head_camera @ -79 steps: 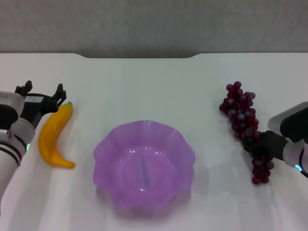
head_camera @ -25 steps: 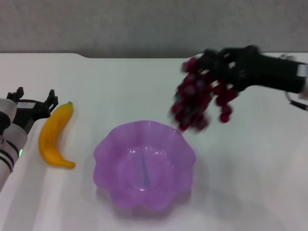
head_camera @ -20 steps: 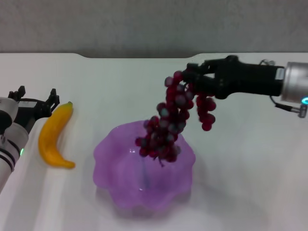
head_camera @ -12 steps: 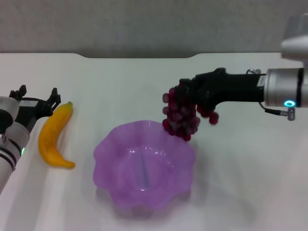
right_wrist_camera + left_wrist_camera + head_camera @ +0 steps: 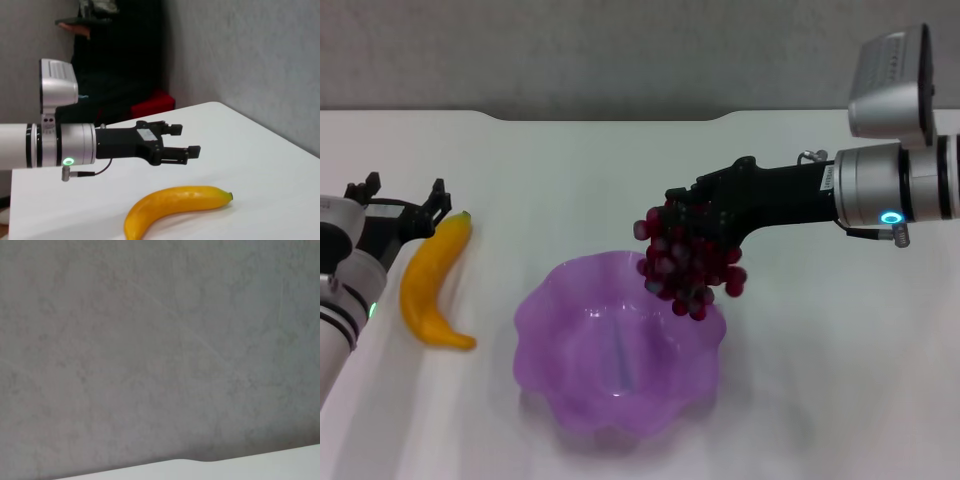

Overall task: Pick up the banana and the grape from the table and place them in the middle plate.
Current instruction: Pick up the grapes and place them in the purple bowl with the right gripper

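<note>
My right gripper (image 5: pixel 688 208) is shut on the grape (image 5: pixel 688 266), a dark red-purple bunch. The bunch hangs just above the far right rim of the translucent purple middle plate (image 5: pixel 542 318). The plate holds nothing. The yellow banana (image 5: pixel 432 280) lies on the white table (image 5: pixel 620 170) to the left of the plate. My left gripper (image 5: pixel 403 192) is open and empty, high over the table just left of the banana's far tip. The right wrist view shows the banana (image 5: pixel 175 206) with the open left gripper (image 5: pixel 189 139) behind it.
The table's notched far edge (image 5: pixel 610 116) meets a grey wall. The left wrist view shows only that wall (image 5: pixel 160 340) and a strip of table edge (image 5: pixel 280 460). Bare tabletop lies right of the plate.
My right gripper has carried the grape bunch up and left, from the table on the right to over the plate's far right rim. The left gripper has barely moved.
</note>
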You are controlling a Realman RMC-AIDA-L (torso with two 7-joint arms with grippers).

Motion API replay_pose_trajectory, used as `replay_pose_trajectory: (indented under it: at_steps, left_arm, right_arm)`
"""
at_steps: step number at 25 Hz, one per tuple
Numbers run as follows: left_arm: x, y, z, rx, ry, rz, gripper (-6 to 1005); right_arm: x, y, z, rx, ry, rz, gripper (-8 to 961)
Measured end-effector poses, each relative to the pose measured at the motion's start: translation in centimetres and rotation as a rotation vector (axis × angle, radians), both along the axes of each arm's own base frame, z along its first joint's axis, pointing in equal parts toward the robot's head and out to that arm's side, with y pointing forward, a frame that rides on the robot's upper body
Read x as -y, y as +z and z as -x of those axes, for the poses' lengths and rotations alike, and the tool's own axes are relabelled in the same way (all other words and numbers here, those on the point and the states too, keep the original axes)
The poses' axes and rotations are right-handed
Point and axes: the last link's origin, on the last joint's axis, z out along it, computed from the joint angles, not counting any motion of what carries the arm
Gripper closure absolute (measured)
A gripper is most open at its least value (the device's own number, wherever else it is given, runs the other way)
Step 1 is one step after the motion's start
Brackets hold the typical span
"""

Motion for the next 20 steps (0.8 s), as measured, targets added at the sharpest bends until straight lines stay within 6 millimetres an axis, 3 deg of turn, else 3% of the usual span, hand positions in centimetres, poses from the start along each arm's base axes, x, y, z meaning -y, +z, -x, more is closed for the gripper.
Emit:
replay_pose_trajectory:
  at_steps: [20]
  left_arm:
    - [-0.5,-0.2,-0.8,0.004,-0.02,0.004,139]
  right_arm:
    - [0.1,-3.0,1.0,0.121,0.044,0.056,733]
